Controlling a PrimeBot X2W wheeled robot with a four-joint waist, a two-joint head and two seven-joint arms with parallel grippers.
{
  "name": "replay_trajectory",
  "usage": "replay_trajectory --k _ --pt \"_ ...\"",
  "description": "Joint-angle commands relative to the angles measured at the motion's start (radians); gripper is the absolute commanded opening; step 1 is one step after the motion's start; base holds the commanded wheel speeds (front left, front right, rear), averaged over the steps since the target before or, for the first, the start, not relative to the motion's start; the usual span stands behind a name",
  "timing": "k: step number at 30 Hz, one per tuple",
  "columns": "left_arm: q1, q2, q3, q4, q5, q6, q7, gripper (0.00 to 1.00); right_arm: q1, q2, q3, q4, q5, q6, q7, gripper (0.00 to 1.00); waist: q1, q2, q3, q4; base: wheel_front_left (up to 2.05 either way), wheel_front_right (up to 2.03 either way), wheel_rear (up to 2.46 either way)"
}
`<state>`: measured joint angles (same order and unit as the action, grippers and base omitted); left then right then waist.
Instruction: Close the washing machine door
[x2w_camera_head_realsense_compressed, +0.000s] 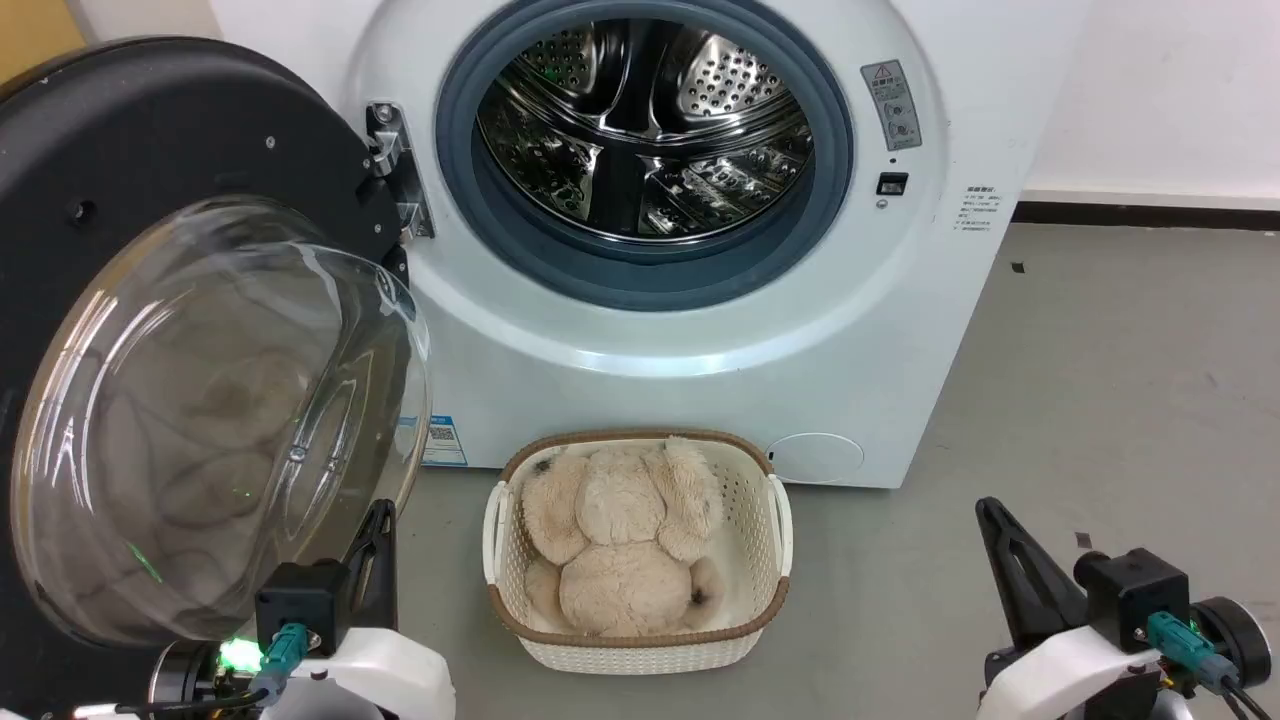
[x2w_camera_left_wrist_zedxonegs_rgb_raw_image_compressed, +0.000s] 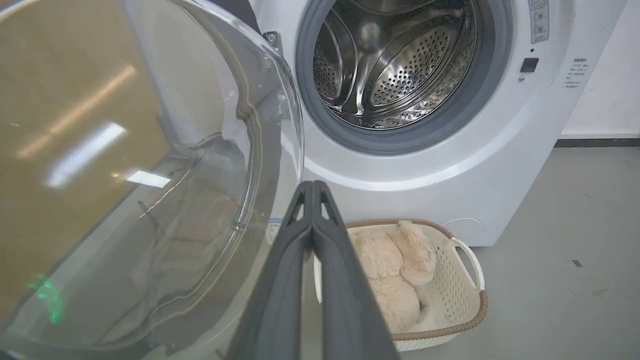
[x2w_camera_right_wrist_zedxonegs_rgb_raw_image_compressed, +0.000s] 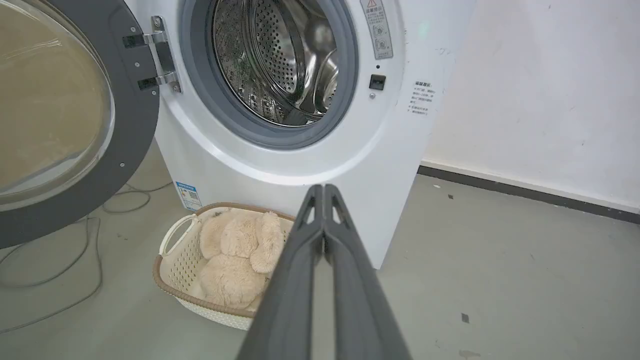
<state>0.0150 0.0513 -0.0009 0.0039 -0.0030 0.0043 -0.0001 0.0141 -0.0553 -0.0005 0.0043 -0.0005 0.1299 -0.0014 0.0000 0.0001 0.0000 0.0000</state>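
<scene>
The washing machine (x2w_camera_head_realsense_compressed: 700, 390) stands straight ahead, its steel drum (x2w_camera_head_realsense_compressed: 640, 120) open behind the grey rubber ring. Its door (x2w_camera_head_realsense_compressed: 150, 130) hangs swung wide to the left on the hinge (x2w_camera_head_realsense_compressed: 395, 170), with the bulging glass bowl (x2w_camera_head_realsense_compressed: 220, 420) facing me. My left gripper (x2w_camera_head_realsense_compressed: 380, 512) is shut, low at the bowl's lower right edge, close to the glass; whether it touches I cannot tell. In the left wrist view the shut left gripper (x2w_camera_left_wrist_zedxonegs_rgb_raw_image_compressed: 312, 184) rises just right of the door's glass (x2w_camera_left_wrist_zedxonegs_rgb_raw_image_compressed: 150, 175). My right gripper (x2w_camera_head_realsense_compressed: 988, 505) is shut and holds nothing, well to the right over the floor, also seen as the right gripper (x2w_camera_right_wrist_zedxonegs_rgb_raw_image_compressed: 324, 187) before the machine (x2w_camera_right_wrist_zedxonegs_rgb_raw_image_compressed: 300, 170).
A white woven basket (x2w_camera_head_realsense_compressed: 752, 500) holding a beige plush toy (x2w_camera_head_realsense_compressed: 620, 540) sits on the grey floor directly below the drum opening. Cables (x2w_camera_right_wrist_zedxonegs_rgb_raw_image_compressed: 75, 260) lie on the floor under the door (x2w_camera_right_wrist_zedxonegs_rgb_raw_image_compressed: 125, 125). A white wall (x2w_camera_right_wrist_zedxonegs_rgb_raw_image_compressed: 540, 90) runs to the machine's right, with open floor in front.
</scene>
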Motion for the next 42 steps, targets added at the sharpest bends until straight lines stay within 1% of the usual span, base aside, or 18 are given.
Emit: replay_trajectory --k 1,7,8,19,27,35,42 --pt "-0.015 -0.001 0.001 -0.004 0.003 -0.004 0.0 0.0 -0.014 0.005 0.0 -0.004 0.0 0.001 0.001 0.0 0.0 -0.0001 0.0 0.0 0.0 0.0 0.0" --pt "-0.015 -0.001 0.001 -0.004 0.003 -0.004 0.0 0.0 -0.014 0.005 0.0 -0.004 0.0 0.001 0.001 0.0 0.0 -0.0001 0.0 0.0 0.0 0.0 0.0" --pt "-0.015 -0.001 0.001 -0.004 0.003 -0.004 0.0 1.0 -0.014 0.005 0.0 -0.004 0.0 0.001 0.001 1.0 0.0 -0.0001 0.0 0.0 0.0 0.0 0.0" --pt "0.001 0.0 -0.008 0.004 -0.002 0.003 -0.017 1.0 0.002 0.0 -0.001 0.003 0.014 0.0 -0.017 1.0 0.0 -0.0001 0.001 0.002 0.0 0.0 0.0" --pt "0.0 0.0 -0.015 0.006 -0.005 0.007 -0.033 1.0 0.002 0.0 0.0 0.004 0.02 0.0 -0.033 1.0 0.0 -0.0001 0.002 0.016 0.0 0.0 0.0" --pt "0.001 0.0 -0.022 0.008 -0.009 0.01 -0.05 1.0 0.005 0.001 0.009 0.002 0.021 0.0 -0.05 1.0 0.0 -0.0001 -0.001 0.047 0.0 0.0 0.0" --pt "0.002 0.001 -0.028 0.009 -0.011 0.013 -0.065 1.0 0.008 0.001 0.016 0.004 0.023 0.0 -0.064 1.0 0.0 -0.0001 -0.003 0.089 0.0 0.0 0.0"
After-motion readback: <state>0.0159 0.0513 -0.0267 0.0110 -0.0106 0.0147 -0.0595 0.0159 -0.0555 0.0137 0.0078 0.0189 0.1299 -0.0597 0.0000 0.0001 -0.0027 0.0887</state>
